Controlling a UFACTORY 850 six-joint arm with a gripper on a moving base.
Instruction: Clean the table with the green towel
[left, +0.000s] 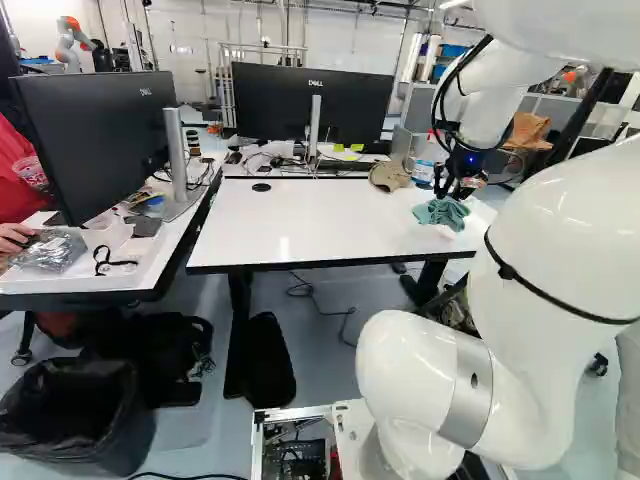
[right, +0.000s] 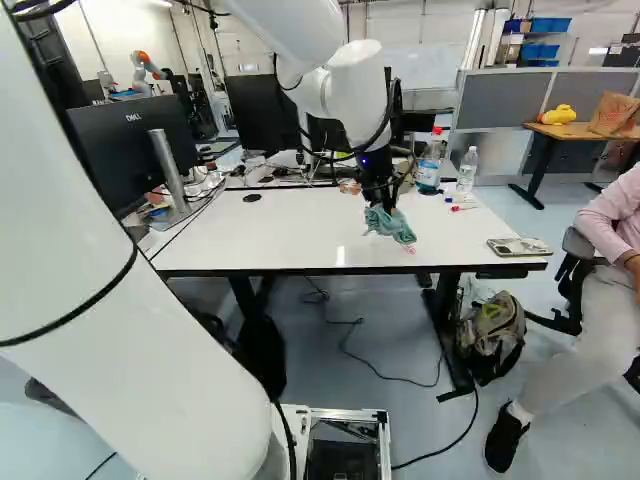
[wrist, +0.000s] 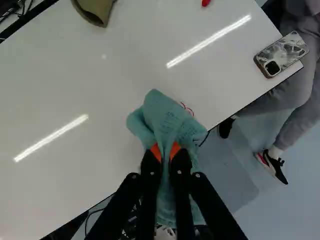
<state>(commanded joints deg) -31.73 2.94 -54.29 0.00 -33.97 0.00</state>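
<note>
Liable to miss the red marks on the white worktop, just beside the green towel, if swept the wrong way or held too high to press. Likely, so near the edge, to let loose cloth ride over and snag, losing flat contact. Might nudge the smartphone off its corner through a wide stroke that way, or catch the red-capped marker, khaki cap or plastic bottles through a long one. Could scrape the surface by pushing too hard through so uneven a bundle, or tug the cloth free, given a grip on only one gathered fold.

As for the end effector: closed to a narrow gap, gripping the green towel from two sides between the orange pads. Pointed down near the worktop's edge, with crumpled folds ahead of the fingers and more cloth beneath. Not touching the surface but hanging above, hard to tell how far. Best to lower gently, flatten the folds, then wipe across the red marks.
</note>
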